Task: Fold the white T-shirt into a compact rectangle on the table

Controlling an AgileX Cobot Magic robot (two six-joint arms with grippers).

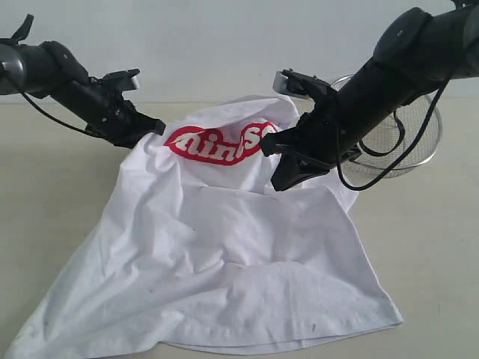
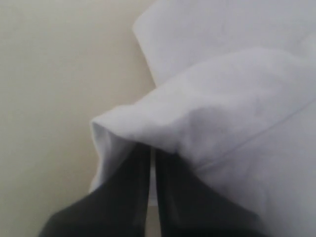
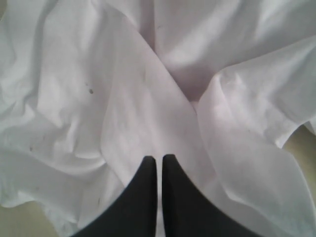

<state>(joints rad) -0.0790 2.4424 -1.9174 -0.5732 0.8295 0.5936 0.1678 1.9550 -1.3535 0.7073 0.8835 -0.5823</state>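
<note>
Holding the white T-shirt (image 1: 224, 254) by its upper part, the left arm has it draped like a low tent. The top is off the bench (image 1: 45, 187), while the hem (image 1: 247, 345) and lower corners lie flat on it at the near side. The left fingers (image 1: 150, 127) are clenched on a bunched fold at one shoulder, and the left wrist view shows cloth humped right over their tips. The right fingers (image 1: 273, 146) are clenched too, but empty, above the fabric just beside the red lettering (image 1: 221, 142).

From where I stand this looks like the spreading or first fold-over stage, with nothing compact yet. To do it well, I'd want both grips level and the cloth between them taut, because the chest sags and creases in the middle. The lower body is also skewed, one corner trailing far out to the left. Pulling the top gently away from the hem before lowering should draw those wrinkles out. Both sides should come down together so the edge lands straight.

A wire basket (image 1: 412, 134) sits just behind the right arm, near the shirt's far edge. That arm's looping cable (image 1: 374, 161) hangs in front of it. Any swing outward on that side could catch the mesh or drag cloth against the rim, so I'd work toward the open bench in front.
</note>
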